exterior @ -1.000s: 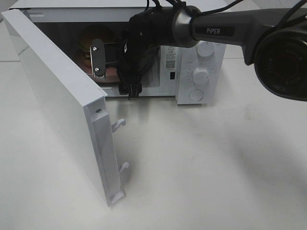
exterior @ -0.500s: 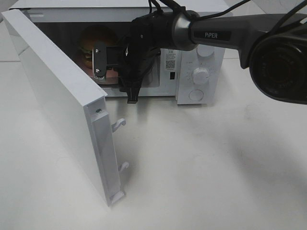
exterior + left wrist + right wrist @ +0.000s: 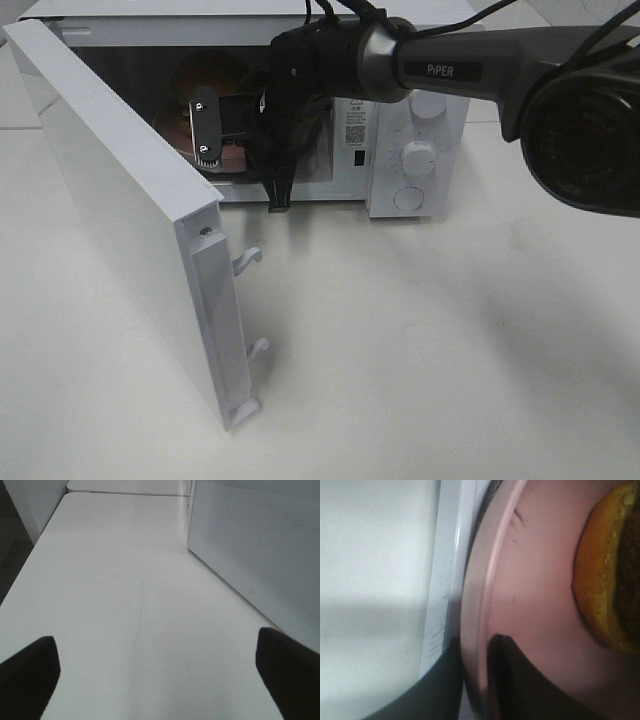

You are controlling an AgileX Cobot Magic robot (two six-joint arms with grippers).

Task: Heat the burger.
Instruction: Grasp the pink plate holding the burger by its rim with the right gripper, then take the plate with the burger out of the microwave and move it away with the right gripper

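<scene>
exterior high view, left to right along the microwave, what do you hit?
open microwave door → burger on the pink plate inside the cavity → right gripper, its jaws on the plate's rim → control knobs → right arm's base joint

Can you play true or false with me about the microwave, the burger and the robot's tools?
1. The microwave door is open. True.
2. The burger sits on the table in front of the microwave. False: it is inside the microwave, on a pink plate.
3. The right tool has its fingers on either side of the plate's rim. True.
4. The left tool is holding the burger. False: it is open and holds nothing, above the bare table.
5. The right tool grips the burger's bun. False: its fingers are at the plate's edge, apart from the burger.
</scene>
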